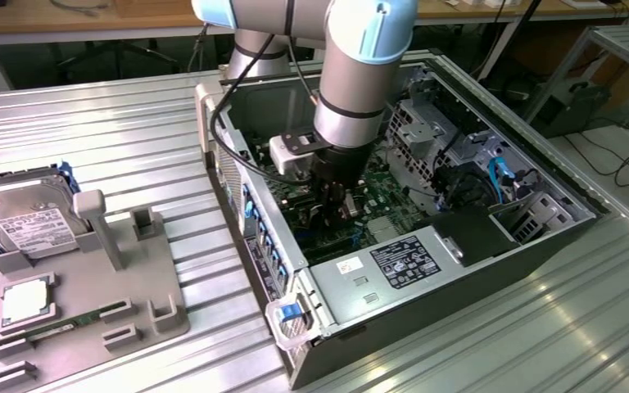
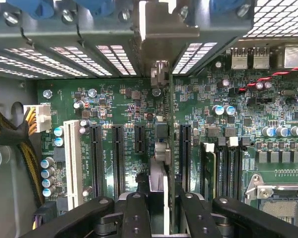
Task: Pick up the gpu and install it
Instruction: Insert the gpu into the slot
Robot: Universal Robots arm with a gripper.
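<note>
Exterior view: arm reaches down into the open computer case (image 1: 533, 246) at frame centre.
Gripper (image 1: 340, 203): low over the motherboard (image 1: 386, 176), fingers closed on the gpu.
Gpu (image 2: 161, 148): edge-on, centre of the wrist view, standing between the black expansion slots (image 2: 118, 158), its metal bracket (image 2: 160, 72) toward the case's rear wall.
Tray (image 1: 85, 278): lower left, holds hard drive (image 1: 30, 217).

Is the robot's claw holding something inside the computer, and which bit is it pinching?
Yes. The gripper holds the gpu edge-on, its fingers pinching the card's upper edge on both faces, over the motherboard slots.
</note>
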